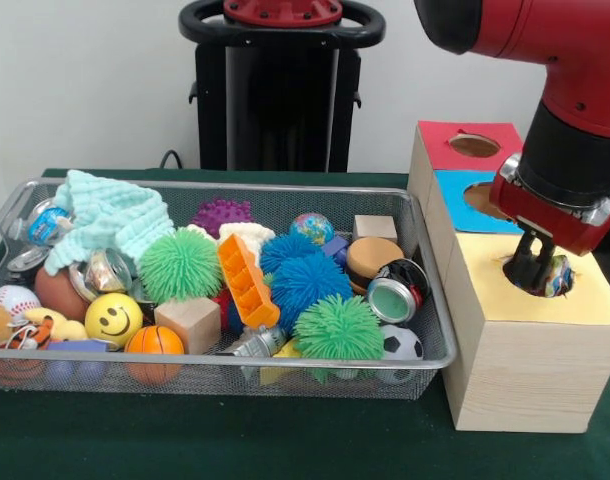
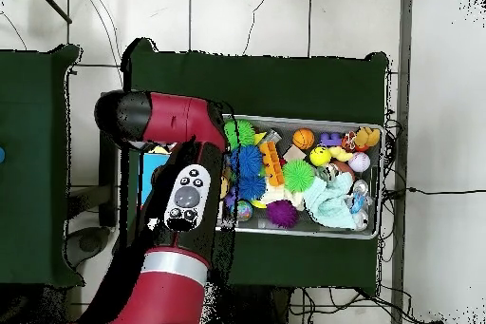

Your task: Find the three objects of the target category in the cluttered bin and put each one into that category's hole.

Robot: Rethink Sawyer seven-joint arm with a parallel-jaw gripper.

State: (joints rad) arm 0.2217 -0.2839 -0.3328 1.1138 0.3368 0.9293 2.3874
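Front view: gripper (image 1: pixel 534 272) down in the yellow-surrounded hole (image 1: pixel 541 276), pinching a spotted cloth (image 1: pixel 558 277) at its rim. Delivery step in hand, probably; next, release, lift, back to the wire bin (image 1: pixel 433 352).

Overhead view: arm (image 2: pixel 187 194) covering the hole beside the bin.

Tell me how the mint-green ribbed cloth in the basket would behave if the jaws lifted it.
The mint-green ribbed cloth lies draped and folded over other toys, so it probably hangs floppy from wherever it is pinched. It looks soft and thin, so likely light. Its edge covers neighbouring items in the wire basket, so it may drag or snag them as it rises.
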